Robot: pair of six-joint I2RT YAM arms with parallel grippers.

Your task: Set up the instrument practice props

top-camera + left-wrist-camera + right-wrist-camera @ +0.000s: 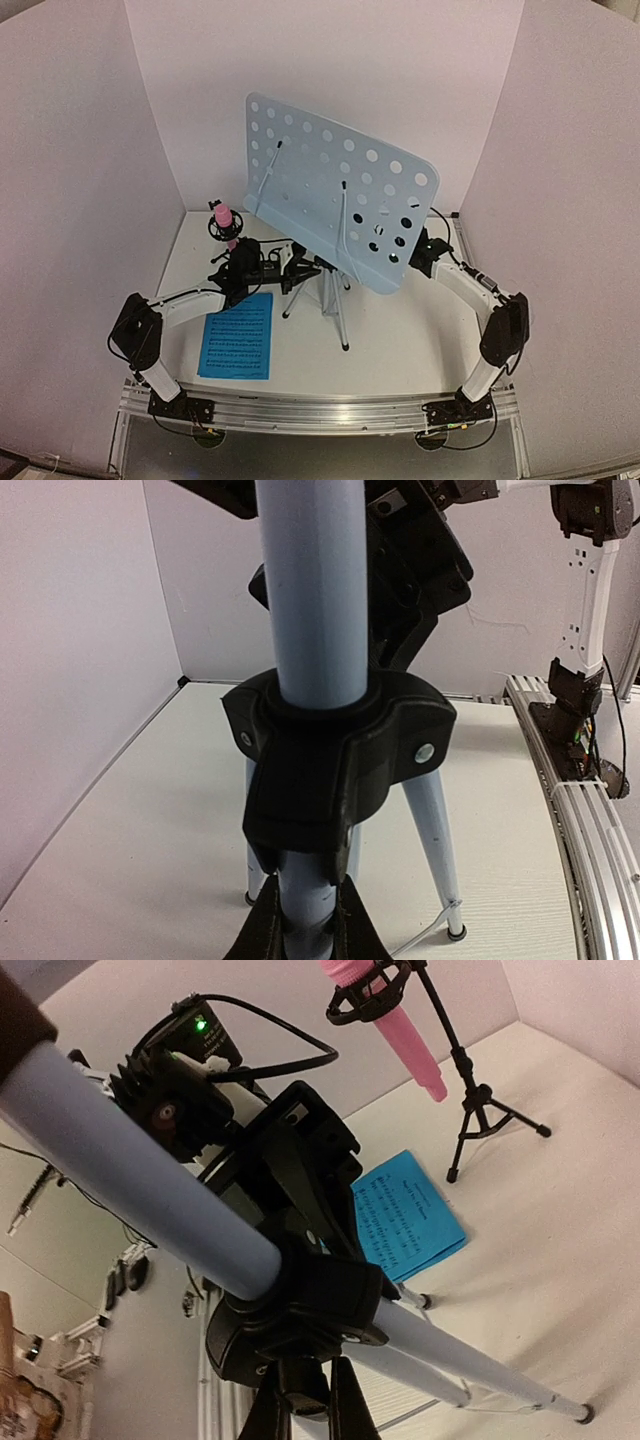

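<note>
Tripod [310, 590], pale blue folding metal, upright mid white tabletop [400, 340], carries tilted pale blue-grey perforated desk [335, 195]. Left gripper [308, 925] pinches tripod tube under black plastic collar [340, 740]. Right gripper [303, 1405] pinches collar underside. Bright blue printed music sheet [238, 335] lies flat left of tripod.

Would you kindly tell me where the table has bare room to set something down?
The widest bare patch of table is right of the stand, between its legs and the right arm. The left is crowded: microphone, left gripper, blue sheet.
</note>
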